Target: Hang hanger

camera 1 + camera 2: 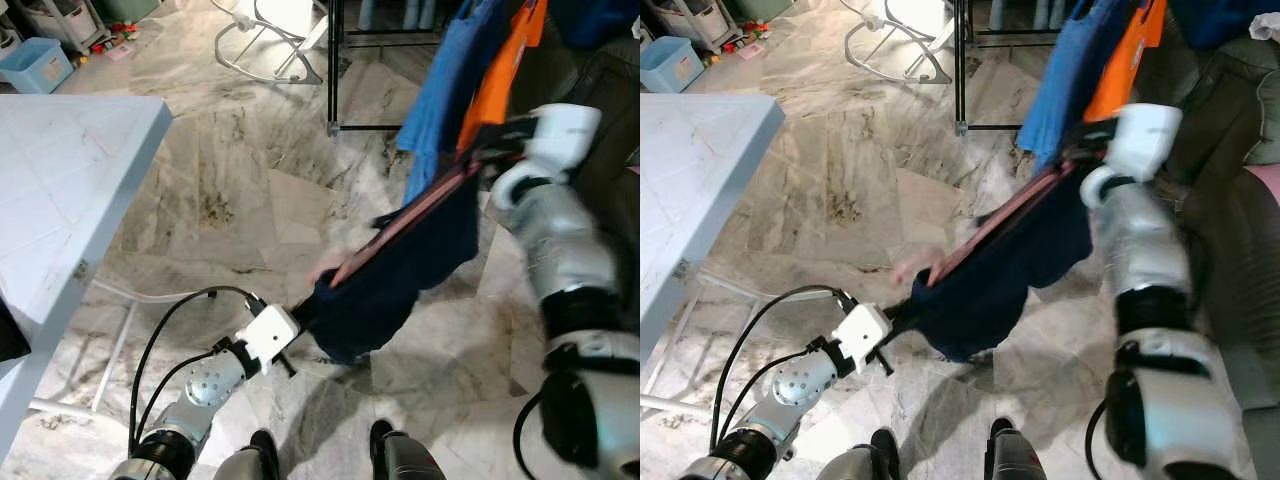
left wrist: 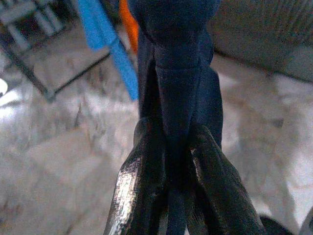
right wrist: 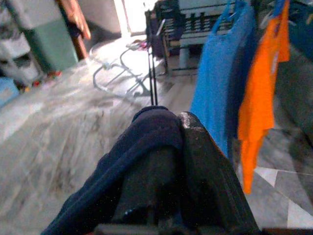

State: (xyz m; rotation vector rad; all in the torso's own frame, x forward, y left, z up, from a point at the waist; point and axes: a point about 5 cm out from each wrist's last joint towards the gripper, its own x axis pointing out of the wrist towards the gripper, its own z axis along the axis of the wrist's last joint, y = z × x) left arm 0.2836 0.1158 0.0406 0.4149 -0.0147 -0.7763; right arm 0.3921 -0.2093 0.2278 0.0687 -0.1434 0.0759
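No words, labels, brand marks or numbers can be read anywhere. The white table (image 1: 60,190), the blue storage bin (image 1: 35,63) on the marble floor (image 1: 230,190) and the hanging blue shirt (image 3: 215,83) and orange shirt (image 3: 261,93) look plain, though blur might hide small print.
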